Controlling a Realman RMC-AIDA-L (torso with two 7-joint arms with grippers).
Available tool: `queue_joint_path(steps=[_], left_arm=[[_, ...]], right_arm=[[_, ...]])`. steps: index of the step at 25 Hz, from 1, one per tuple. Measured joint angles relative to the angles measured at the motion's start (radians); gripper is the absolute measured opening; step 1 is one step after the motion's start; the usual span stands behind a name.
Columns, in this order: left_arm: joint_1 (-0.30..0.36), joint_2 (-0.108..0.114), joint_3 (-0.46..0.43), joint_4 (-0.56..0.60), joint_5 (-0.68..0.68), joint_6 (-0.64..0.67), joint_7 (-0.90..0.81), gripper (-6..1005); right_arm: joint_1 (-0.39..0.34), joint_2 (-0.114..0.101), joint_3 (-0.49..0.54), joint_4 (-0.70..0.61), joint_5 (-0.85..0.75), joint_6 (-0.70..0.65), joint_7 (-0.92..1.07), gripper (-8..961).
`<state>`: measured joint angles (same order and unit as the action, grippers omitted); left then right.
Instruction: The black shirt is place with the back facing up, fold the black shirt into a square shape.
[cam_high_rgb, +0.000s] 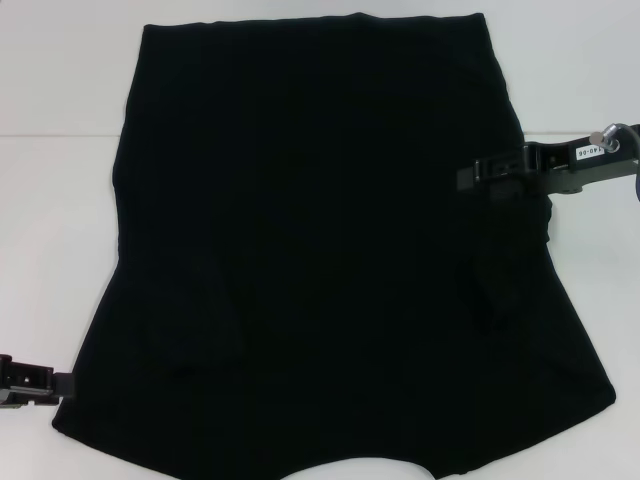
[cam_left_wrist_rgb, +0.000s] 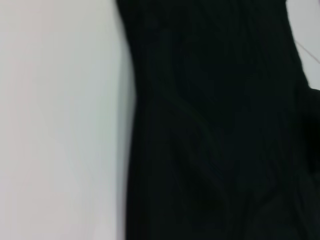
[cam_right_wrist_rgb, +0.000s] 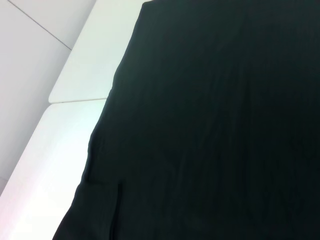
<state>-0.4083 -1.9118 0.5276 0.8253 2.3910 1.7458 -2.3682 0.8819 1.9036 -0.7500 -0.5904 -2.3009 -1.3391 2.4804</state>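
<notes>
The black shirt (cam_high_rgb: 320, 250) lies spread flat on the white table (cam_high_rgb: 60, 200), narrower at the far edge and wider toward me. No lettering shows on it. Faint folds cross its near half. My left gripper (cam_high_rgb: 62, 382) sits at the shirt's near left corner, low on the table. My right gripper (cam_high_rgb: 470, 175) reaches in from the right over the shirt's right edge, about halfway up. The left wrist view shows the shirt (cam_left_wrist_rgb: 215, 125) beside bare table (cam_left_wrist_rgb: 55, 125). The right wrist view shows the shirt (cam_right_wrist_rgb: 215, 125) and the table (cam_right_wrist_rgb: 65, 150); neither shows fingers.
Bare white table lies on both sides of the shirt and behind it. A seam runs across the table (cam_high_rgb: 60, 133) at the far part. The right wrist view shows the table's edge (cam_right_wrist_rgb: 75, 100) with a pale surface beyond.
</notes>
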Motion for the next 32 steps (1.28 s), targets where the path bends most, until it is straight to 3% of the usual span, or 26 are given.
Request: queue_joint_path(steps=[7, 18, 32], left_arm=[[-0.008, -0.005, 0.001, 0.000, 0.092, -0.037, -0.047, 348], [-0.008, -0.025, 0.002, -0.006, 0.139, -0.085, -0.074, 352], [-0.011, -0.029, 0.001, -0.011, 0.146, -0.114, -0.116, 357]], right_arm=[[0.000, 0.000, 0.001, -0.002, 0.000, 0.000, 0.000, 714], [0.000, 0.000, 0.003, -0.003, 0.015, -0.001, 0.000, 714], [0.000, -0.001, 0.003, -0.003, 0.015, -0.008, 0.000, 713]])
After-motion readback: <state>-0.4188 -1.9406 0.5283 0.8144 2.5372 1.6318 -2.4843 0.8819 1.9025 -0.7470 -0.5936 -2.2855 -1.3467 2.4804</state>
